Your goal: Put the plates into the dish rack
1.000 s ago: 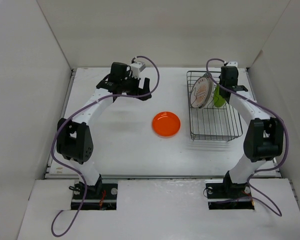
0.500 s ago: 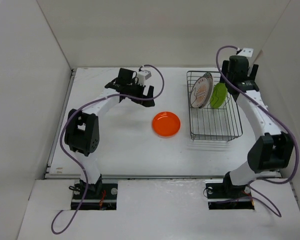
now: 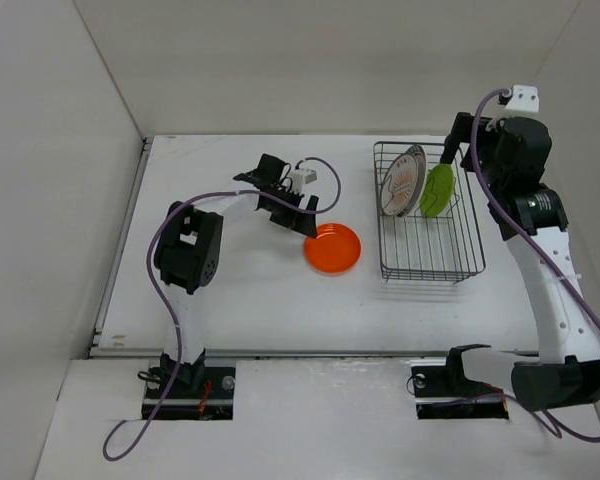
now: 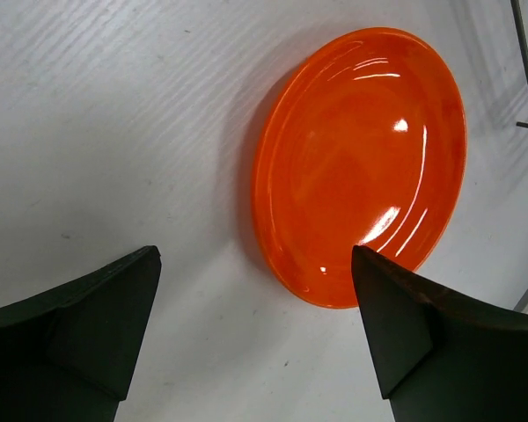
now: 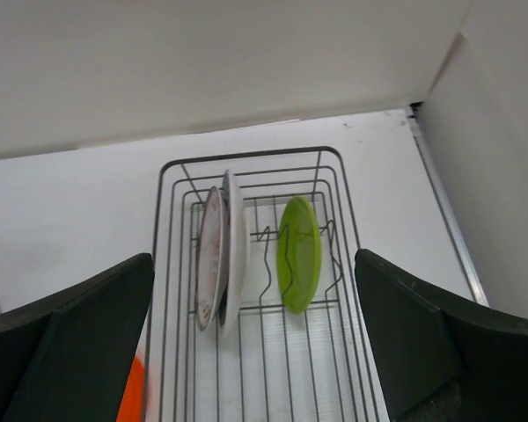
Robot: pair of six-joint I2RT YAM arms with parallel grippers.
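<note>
The orange plate [image 4: 361,167] lay flat and face up on the table [image 3: 230,290], just left of the dish rack [image 3: 430,272] and apart from it. The rack's long side ran from near to far. Three plates stood on edge in the slot wires at its far end, with their faces turned left and right. The two white plates [image 5: 222,259] stood close together, and the lime green plate [image 5: 299,253] stood in a slot to their right, apart from them.

My left arm was folded, with its elbow raised and the wrist reaching rightward. The left gripper [image 4: 253,264] was low over the table at the orange plate's left rim, its jaws spread wide and holding nothing. I could not tell whether a finger touched the rim. My right arm stood tall and stretched up. The right gripper [image 5: 253,264] was high above the rack's far end, looking down on it, with its jaws fully apart and empty.
</note>
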